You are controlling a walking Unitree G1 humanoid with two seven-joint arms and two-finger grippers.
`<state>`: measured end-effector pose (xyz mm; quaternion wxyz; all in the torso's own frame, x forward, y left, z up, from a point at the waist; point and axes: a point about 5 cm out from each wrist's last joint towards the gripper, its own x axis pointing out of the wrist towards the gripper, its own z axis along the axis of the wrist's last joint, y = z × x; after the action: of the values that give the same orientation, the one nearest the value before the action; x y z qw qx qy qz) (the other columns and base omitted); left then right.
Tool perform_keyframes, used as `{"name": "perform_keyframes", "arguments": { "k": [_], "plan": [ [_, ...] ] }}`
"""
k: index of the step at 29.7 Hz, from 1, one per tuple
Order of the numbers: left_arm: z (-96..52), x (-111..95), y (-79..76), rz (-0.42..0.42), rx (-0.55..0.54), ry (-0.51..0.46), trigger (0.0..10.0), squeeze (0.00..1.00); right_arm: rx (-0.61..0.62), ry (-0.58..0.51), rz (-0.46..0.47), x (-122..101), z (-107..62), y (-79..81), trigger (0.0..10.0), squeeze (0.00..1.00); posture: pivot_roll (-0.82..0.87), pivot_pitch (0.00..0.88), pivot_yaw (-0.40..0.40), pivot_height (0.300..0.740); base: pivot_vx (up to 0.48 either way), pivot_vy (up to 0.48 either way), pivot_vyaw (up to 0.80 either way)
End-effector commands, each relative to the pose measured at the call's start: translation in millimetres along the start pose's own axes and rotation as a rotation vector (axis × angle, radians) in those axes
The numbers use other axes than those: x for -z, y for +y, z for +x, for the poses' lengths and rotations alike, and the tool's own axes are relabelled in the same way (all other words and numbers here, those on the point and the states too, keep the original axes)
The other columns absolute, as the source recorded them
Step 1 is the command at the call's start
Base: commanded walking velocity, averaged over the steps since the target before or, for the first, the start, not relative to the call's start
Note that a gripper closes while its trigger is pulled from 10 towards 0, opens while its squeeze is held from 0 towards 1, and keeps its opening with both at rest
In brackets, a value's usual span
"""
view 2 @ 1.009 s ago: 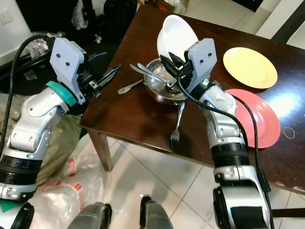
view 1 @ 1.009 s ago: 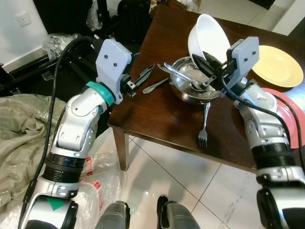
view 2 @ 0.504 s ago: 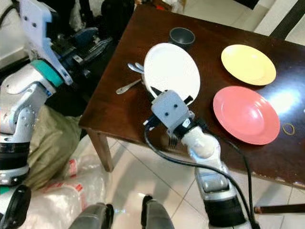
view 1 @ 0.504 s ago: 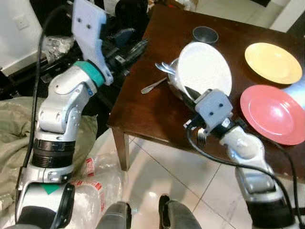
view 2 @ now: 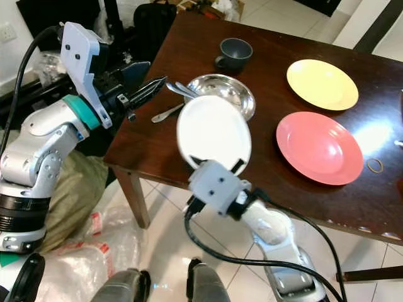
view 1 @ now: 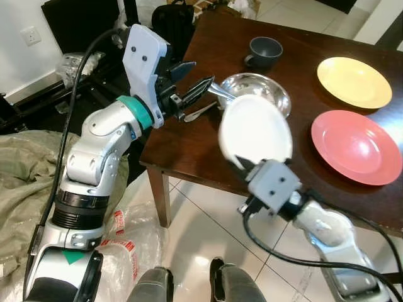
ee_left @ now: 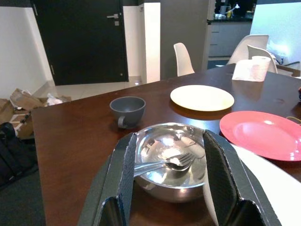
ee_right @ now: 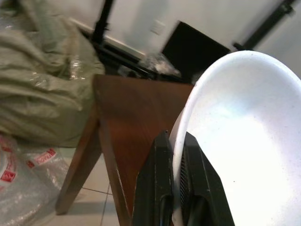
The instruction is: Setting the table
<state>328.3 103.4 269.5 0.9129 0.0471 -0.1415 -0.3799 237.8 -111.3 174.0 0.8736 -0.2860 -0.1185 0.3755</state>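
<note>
Over the near edge of the dark wooden table [view 1: 208,151], the right gripper [view 2: 234,168] pinches the rim of a white bowl [view 2: 214,133], one black finger on each side of the wall, as the right wrist view shows plainly. The bowl is tipped up on edge, its hollow facing the robot and its rim standing roughly from 6 to 12 o'clock.

From the bowl, the steel mixing bowl [view 1: 255,88] lies at about 12 o'clock, just behind it, with a fork and spoon [ee_left: 164,165] resting inside. A grey cup [view 2: 234,53] stands beyond that. The red plate [view 1: 356,146] lies at about 3 o'clock from the white bowl and the yellow plate [view 1: 354,82] at about 2 o'clock, both flat and bare.

The left gripper [view 1: 200,87] hovers at 10 o'clock from the white bowl, fingers spread, aimed straight at the steel bowl so that the cutlery sits framed between them (a promising line for a pick).

The coming move probably turns on this: the bowl must be swung level and carried leftward to the near left of the table, and the right arm already holding it is the nearer one.
</note>
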Motion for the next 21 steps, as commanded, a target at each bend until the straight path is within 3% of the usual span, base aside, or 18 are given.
{"name": "perform_keyframes", "arguments": {
  "k": [1,5,6,10,12,15,21],
  "plan": [
    [-0.7,3,0.2,-0.008,0.0,0.02,10.0,0.0,-0.029,0.006,-0.012,1,1.7,2.8,10.0,0.0,0.09,0.101,0.028,0.74,0.0,0.0,0.0],
    [-1.5,4,0.5,-0.004,-0.002,0.024,10.0,0.0,-0.075,-0.017,0.026,-4,6.4,5.2,10.0,0.0,0.09,0.1,0.028,0.74,0.0,0.0,0.0],
    [-1.7,4,0.9,-0.002,-0.004,0.025,10.0,0.0,-0.134,-0.033,0.086,-6,9.0,9.8,10.0,0.0,0.09,0.1,0.028,0.74,0.0,0.0,0.0],
    [-1.6,4,1.2,0.0,-0.006,0.025,10.0,0.0,-0.185,-0.031,0.112,-5,10.2,14.8,10.0,0.0,0.09,0.1,0.029,0.74,0.0,0.0,0.0],
    [-1.6,4,1.6,0.002,-0.008,0.025,10.0,0.0,-0.274,0.018,0.137,8,9.6,25.0,10.0,0.0,0.09,0.102,0.03,0.74,0.0,0.0,0.0],
    [-1.6,3,1.8,0.002,-0.008,0.025,10.0,0.0,-0.312,0.049,0.149,17,8.2,29.3,10.0,0.0,0.1,0.105,0.031,0.74,0.0,0.0,0.0],
    [-2.7,3,2.4,0.005,-0.007,0.032,10.0,0.0,-0.28,0.151,0.079,47,7.6,25.0,10.0,0.0,0.11,0.112,0.033,0.74,0.0,0.0,0.0]
  ]
}}
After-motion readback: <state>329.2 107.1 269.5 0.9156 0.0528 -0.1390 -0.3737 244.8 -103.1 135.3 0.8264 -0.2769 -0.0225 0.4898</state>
